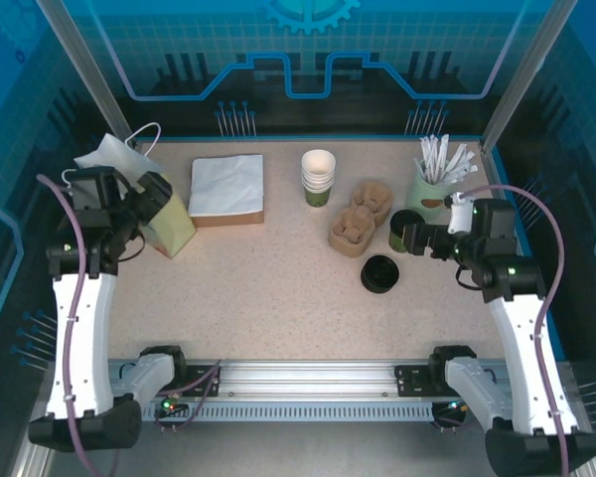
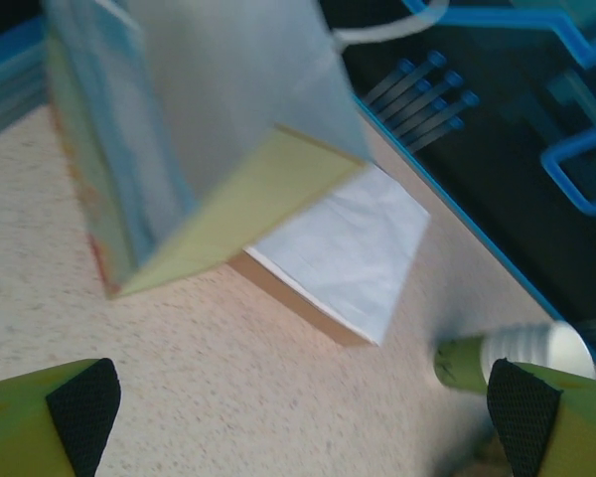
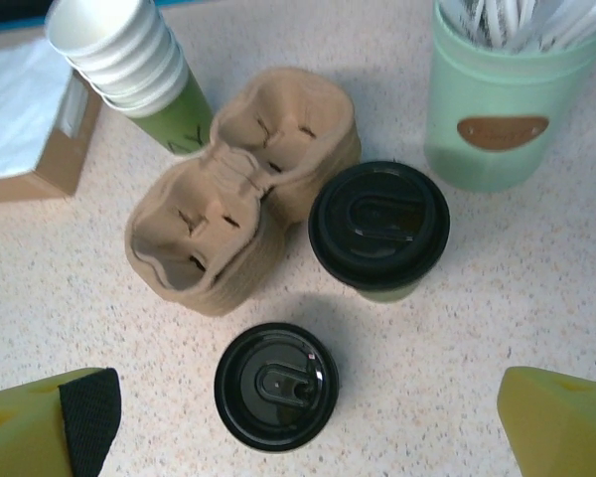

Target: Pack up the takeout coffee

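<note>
Takeout coffee [image 3: 377, 224] stands upright, long axis vertical, black lid facing up, just right of the pulp tray [image 3: 243, 189] and near-left of the straw cup [image 3: 502, 109]. Overhead it's a plain dark disc; the right wrist view picks out the lid's moulding and the green wall. Left gripper [image 2: 303, 397] hangs spread wide by the paper bag [image 2: 228, 149]. Right gripper [image 3: 306, 397] gapes empty near a loose lid [image 3: 268, 388].

On my table [image 1: 278, 298], the coffee cup [image 3: 378, 229] stands just right of the cup tray [image 3: 240, 189], perhaps touching it, the loose lid [image 3: 276, 386] lies nearer me, the stacked cups [image 3: 129, 70] sit behind the tray's left and the straw holder [image 3: 502, 109] behind the cup.
</note>
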